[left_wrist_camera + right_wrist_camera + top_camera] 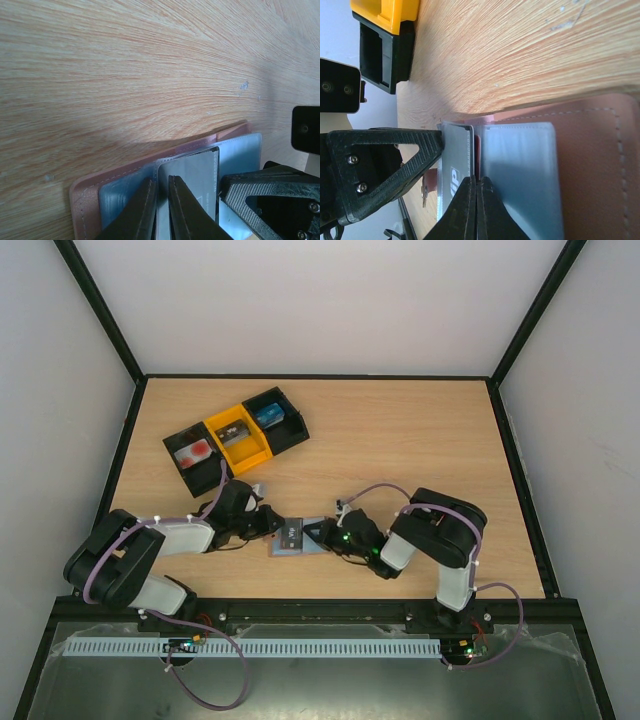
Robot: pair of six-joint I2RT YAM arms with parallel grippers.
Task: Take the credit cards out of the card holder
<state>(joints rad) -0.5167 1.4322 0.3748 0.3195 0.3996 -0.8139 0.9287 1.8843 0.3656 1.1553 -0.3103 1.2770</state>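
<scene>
The card holder (298,548) lies open on the table between my two arms; its blue-grey panels and brownish rim show in the left wrist view (117,197) and the right wrist view (520,170). A dark credit card (291,534) with pale marks sticks partly out of one panel (200,172) (452,160). My left gripper (273,526) (161,181) is shut on the card's edge. My right gripper (323,534) (476,180) is shut on the holder at its middle fold, beside the card. Any other cards are hidden.
A black-and-yellow three-section tray (236,435) holding small items stands at the back left; its corner shows in the right wrist view (385,30). Bare wooden table (420,440) lies to the right and behind. Black frame rails edge the table.
</scene>
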